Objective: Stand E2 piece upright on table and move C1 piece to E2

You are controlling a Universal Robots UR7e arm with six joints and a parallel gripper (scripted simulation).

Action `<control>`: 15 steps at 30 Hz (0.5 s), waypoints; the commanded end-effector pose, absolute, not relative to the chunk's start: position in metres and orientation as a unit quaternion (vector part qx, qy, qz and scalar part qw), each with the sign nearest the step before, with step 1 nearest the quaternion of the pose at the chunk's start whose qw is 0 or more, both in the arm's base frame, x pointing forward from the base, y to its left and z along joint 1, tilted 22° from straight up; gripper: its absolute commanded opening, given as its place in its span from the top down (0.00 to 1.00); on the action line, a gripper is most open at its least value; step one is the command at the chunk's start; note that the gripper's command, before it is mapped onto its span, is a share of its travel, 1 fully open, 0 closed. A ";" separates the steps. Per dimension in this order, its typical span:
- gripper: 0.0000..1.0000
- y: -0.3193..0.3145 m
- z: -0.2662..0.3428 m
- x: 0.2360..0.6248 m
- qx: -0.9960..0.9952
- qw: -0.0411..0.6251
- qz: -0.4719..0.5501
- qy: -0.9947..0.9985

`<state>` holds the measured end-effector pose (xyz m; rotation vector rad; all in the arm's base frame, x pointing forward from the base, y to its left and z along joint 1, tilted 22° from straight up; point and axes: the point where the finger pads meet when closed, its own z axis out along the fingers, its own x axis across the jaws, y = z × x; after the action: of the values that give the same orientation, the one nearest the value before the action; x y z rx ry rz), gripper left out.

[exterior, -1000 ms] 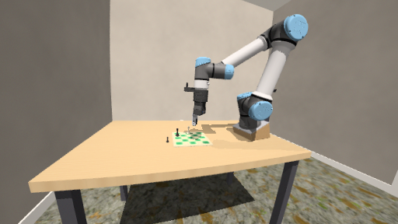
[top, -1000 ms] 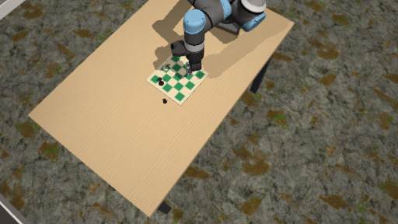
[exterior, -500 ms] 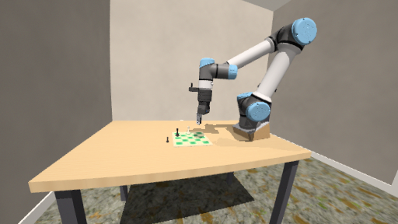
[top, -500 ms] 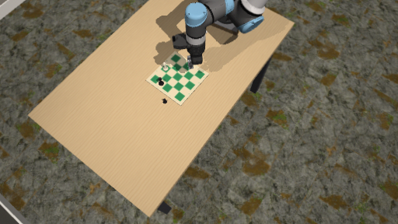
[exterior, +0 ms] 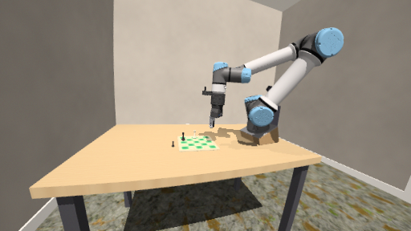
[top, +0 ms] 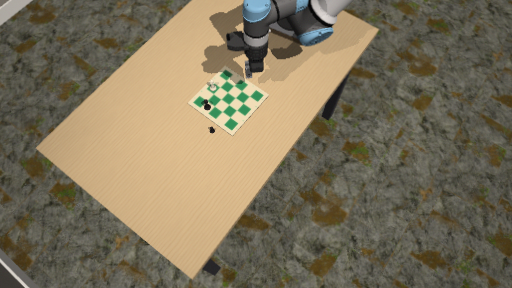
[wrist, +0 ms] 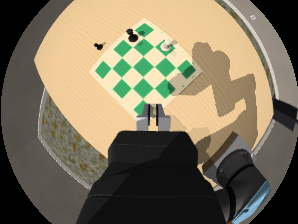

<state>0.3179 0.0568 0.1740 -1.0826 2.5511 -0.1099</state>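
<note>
The green and cream chessboard (top: pixel 228 101) lies on the wooden table. My gripper (top: pixel 248 70) hangs high above the board's far edge, holding nothing. The gripper also shows in the side view (exterior: pixel 211 122) and in the wrist view (wrist: pixel 153 116). A white piece (top: pixel 213 86) and a black piece (top: pixel 206 104) stand upright on the board's left side. A small black pawn (top: pixel 211 130) stands upright on the table just off the board's near-left edge.
The arm's base (exterior: pixel 261 128) sits on the table behind the board, to the right. The board also shows in the side view (exterior: pixel 197 143) and in the wrist view (wrist: pixel 144 70).
</note>
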 end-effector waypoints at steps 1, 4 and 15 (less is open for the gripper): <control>1.00 0.056 0.174 0.316 -0.384 0.185 -0.037 0.904; 1.00 0.056 0.174 0.316 -0.384 0.185 -0.037 0.904; 1.00 0.056 0.167 0.319 -0.384 0.185 -0.037 0.904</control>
<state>0.3167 0.0559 0.1713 -1.0814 2.5487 -0.1047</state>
